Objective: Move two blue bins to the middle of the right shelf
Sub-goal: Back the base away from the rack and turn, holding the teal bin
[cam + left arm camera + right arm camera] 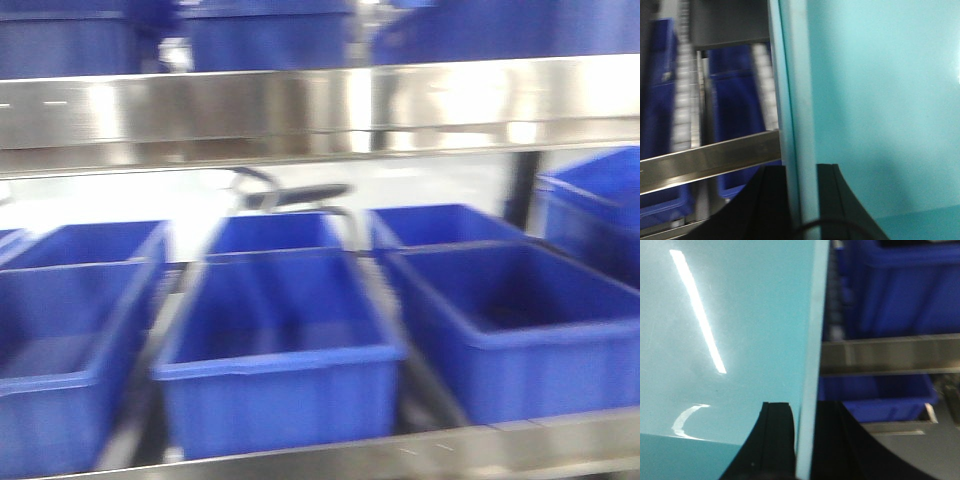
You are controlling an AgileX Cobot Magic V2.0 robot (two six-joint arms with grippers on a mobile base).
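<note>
Front view: blurred steel shelf (300,110); blue bins (275,340) sit in rows on its lower level. Left gripper (801,172) and right gripper (802,410) each pinch a teal wall (880,100), which hides much of the wrist views.

Steel shelf (300,110) recorded in tiers; blue bins (275,400) are set in rows on the lower tier.

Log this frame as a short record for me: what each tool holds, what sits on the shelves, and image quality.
left tool: shut across the wall of a light teal bin
right tool: shut across a light teal wall, apparently the same bin
steel shelf: three blue bins in the front row, more behind
upper shelf: more blue containers, cropped
image quality: front view motion-blurred
</note>
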